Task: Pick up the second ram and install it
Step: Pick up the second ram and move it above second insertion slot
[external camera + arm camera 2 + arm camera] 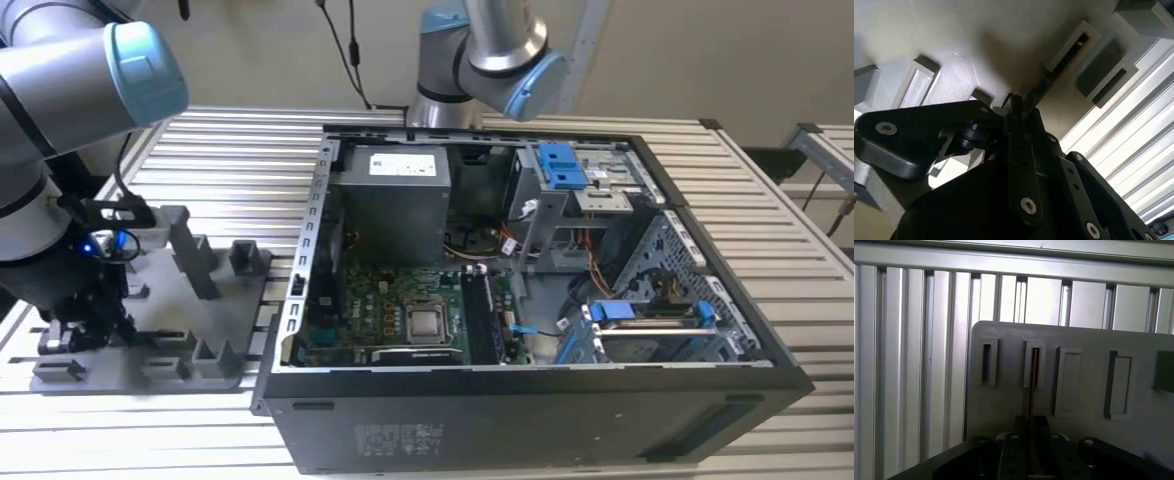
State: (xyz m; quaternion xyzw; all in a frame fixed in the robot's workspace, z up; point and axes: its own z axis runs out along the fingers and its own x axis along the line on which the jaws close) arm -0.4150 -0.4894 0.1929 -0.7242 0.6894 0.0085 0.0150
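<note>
Fingers of the gripper point(1029, 429) stand narrow, closing on the thin edge of the second ram point(1030, 395), which sits on edge in a pocket of the grey fixture tray point(1004, 405). I judge this grip is good only if centred and square to the pocket; otherwise the stick can tilt and bind. The neighbouring pocket point(987, 362) looks empty. In the exterior view the tray lies at nine o'clock from the open computer case point(534, 410), which holds the motherboard point(387, 300) and, toward twelve o'clock, the power supply point(394, 195).
</note>
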